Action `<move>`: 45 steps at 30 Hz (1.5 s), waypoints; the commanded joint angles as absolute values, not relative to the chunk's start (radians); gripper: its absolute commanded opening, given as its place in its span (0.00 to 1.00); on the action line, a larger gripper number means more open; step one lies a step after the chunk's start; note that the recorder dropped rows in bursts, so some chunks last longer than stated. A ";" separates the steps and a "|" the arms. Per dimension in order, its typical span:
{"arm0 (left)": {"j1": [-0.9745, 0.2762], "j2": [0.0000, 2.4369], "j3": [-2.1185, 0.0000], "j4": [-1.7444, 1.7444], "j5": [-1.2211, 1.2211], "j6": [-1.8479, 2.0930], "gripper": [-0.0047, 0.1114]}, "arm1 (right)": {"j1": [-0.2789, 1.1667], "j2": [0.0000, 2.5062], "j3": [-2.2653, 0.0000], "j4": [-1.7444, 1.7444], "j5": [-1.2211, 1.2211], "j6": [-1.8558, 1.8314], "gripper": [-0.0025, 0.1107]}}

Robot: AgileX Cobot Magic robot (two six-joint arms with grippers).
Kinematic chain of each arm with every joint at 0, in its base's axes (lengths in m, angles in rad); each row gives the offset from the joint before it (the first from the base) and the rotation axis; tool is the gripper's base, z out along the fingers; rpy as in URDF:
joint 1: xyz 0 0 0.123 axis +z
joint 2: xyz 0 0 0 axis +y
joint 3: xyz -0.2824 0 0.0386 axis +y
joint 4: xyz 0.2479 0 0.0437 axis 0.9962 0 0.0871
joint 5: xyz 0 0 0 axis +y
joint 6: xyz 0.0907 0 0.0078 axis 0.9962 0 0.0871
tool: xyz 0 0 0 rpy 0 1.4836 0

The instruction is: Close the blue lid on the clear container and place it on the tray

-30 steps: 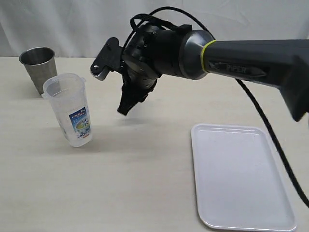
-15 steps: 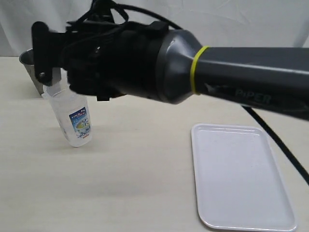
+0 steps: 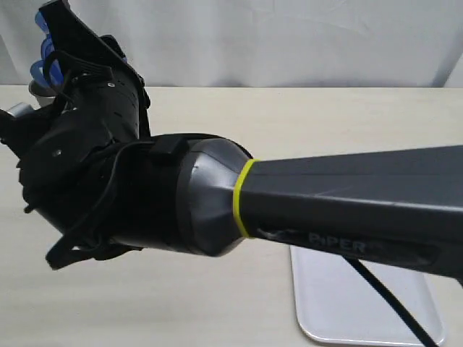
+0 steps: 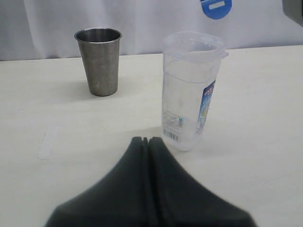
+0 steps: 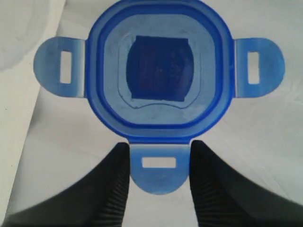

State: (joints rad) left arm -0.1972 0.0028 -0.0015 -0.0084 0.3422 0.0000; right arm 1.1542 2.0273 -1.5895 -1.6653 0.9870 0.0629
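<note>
- Blue plastic: one lid (image 5: pixel 161 80), rounded-square. The right wrist view shows three of its side flaps, each with one slot. A darker square patch sits in the middle of it.
- One right claw (image 5: pixel 158 153) pinches the lid. Its two ribbed black fingers (image 5: pixel 116 175) stand either side of one flap, and the lid hangs clear of the tabletop (image 4: pixel 47 118).
- In the exterior view, slivers of that blue show at the upper left corner of the frame, at the tip of the dark claw.
- One clear container (image 4: pixel 191 90) stands upright on the tabletop with its mouth open. One printed label shows on its side and one barcode sticker sits low down.
- In the left wrist view the lid shows one slot. It is up against the white cloth (image 3: pixel 289 36) beyond the container, higher than the rim and not on it.
- One grey metal cup (image 4: pixel 99 61) stands upright beside the container, apart from it and not touching.
- One left claw (image 4: pixel 147 142) has its two dark fingers pressed together with nothing between them. It points toward the foot of the container.
- One white tray (image 3: pixel 362 311) lies flat at the lower right of the exterior frame. Only part of it shows, and that part is bare.
- One dark right arm (image 3: pixel 325 210) with one yellow ring crosses most of the exterior frame from right to left. It hides the container and part of the cup from that camera.
</note>
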 commanded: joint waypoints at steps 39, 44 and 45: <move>-0.192 0.000 0.000 -0.009 0.331 0.000 0.04 | 1.117 2.125 -1.574 -1.744 0.929 -0.134 0.06; -0.192 0.000 0.000 -0.009 0.331 0.000 0.04 | 1.119 2.125 -1.574 -1.744 0.878 -0.330 0.06; -0.192 0.000 0.000 -0.009 0.331 0.000 0.04 | 1.119 2.125 -1.574 -1.744 0.865 -0.357 0.06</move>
